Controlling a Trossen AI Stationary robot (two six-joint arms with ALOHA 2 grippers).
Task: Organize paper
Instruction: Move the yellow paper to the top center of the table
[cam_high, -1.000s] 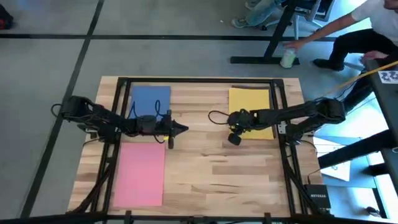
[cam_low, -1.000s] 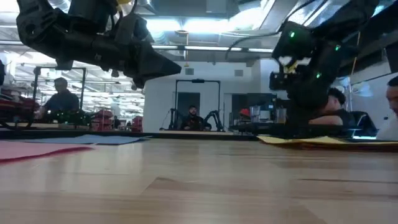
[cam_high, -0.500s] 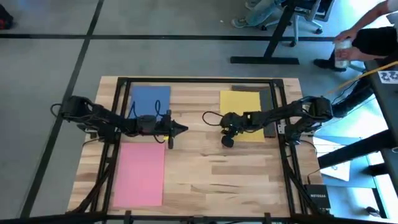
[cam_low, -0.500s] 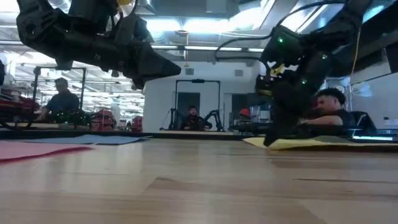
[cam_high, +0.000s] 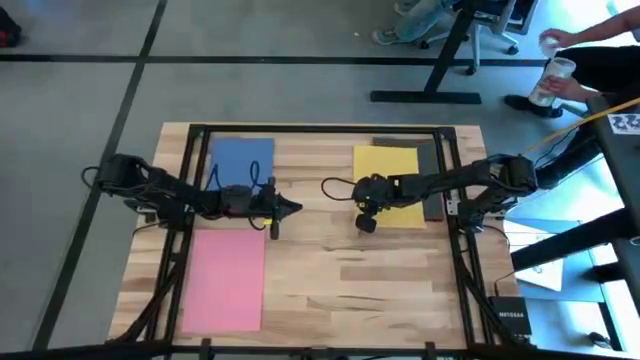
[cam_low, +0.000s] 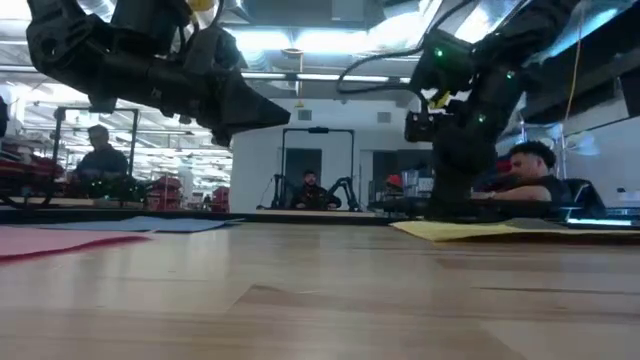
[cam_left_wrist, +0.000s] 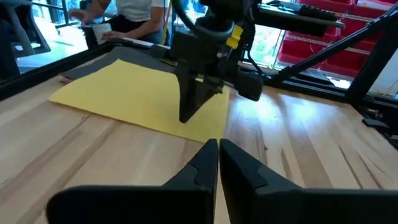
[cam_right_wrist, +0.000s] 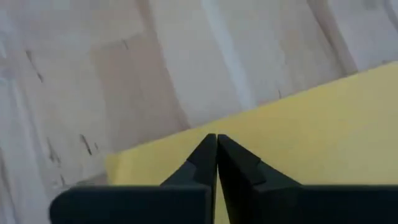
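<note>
A yellow sheet (cam_high: 390, 180) lies flat at the table's right and overlaps a dark grey sheet (cam_high: 432, 180), of which a strip shows on its right. A blue sheet (cam_high: 241, 160) lies at the far left and a pink sheet (cam_high: 225, 280) at the near left. My right gripper (cam_high: 366, 213) is shut and points down at the yellow sheet's near-left corner. My left gripper (cam_high: 297, 208) is shut and hovers above bare wood at mid-table, pointing toward the table's right edge. My right gripper comes from above with its fingers shut. Their tips (cam_left_wrist: 185, 119) stand on the yellow sheet just inside its near-left corner (cam_right_wrist: 143, 163). The sheet lies flat, partly on the wood and partly on the dark grey sheet.
Bare wood (cam_high: 340, 270) spreads between the sheets and toward the near edge. Black frame rails (cam_high: 320, 128) run round the tabletop. Beyond the far right corner a person's hands hold a cup (cam_high: 552, 78). People sit in the room behind the table.
My right gripper has gone toward the table's left edge with its shut tips on the yellow sheet. The sheet has slid left with it and uncovered a strip of the dark grey sheet. The gripper has then tipped more upright.
</note>
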